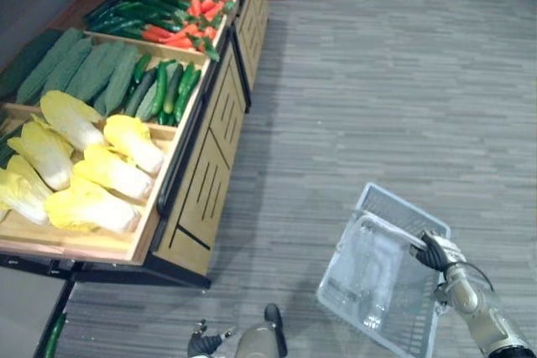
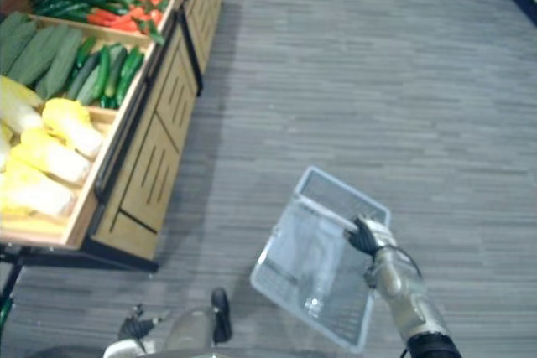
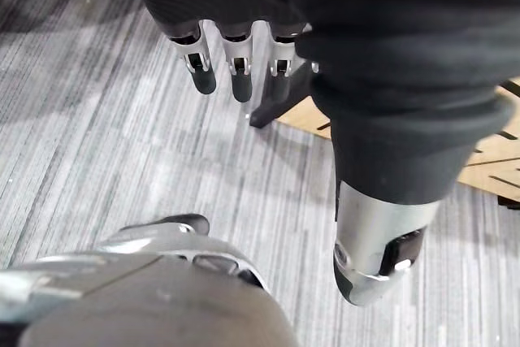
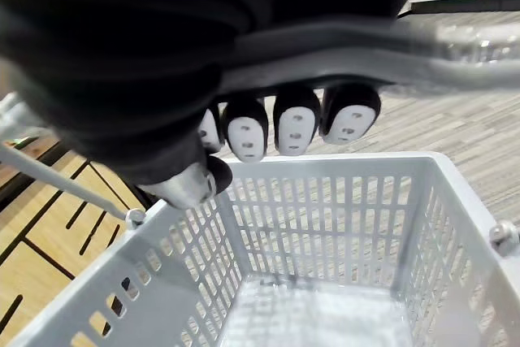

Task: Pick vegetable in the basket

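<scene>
Task vegetables lie in the wooden stand (image 1: 214,132) at upper left, with yellow cabbages (image 1: 92,165), cucumbers (image 1: 164,90) and carrots (image 1: 189,27) in separate bins, all well apart from both hands. At lower right the right hand (image 1: 434,251) has its fingers curled round the wire handle (image 4: 341,67) of the white mesh basket (image 1: 394,203), which hangs tilted over the grey floor (image 1: 377,81) with its perforated bottom bare. At bottom centre the left hand (image 3: 240,79) hangs with fingers straight and relaxed, holding nothing.
</scene>
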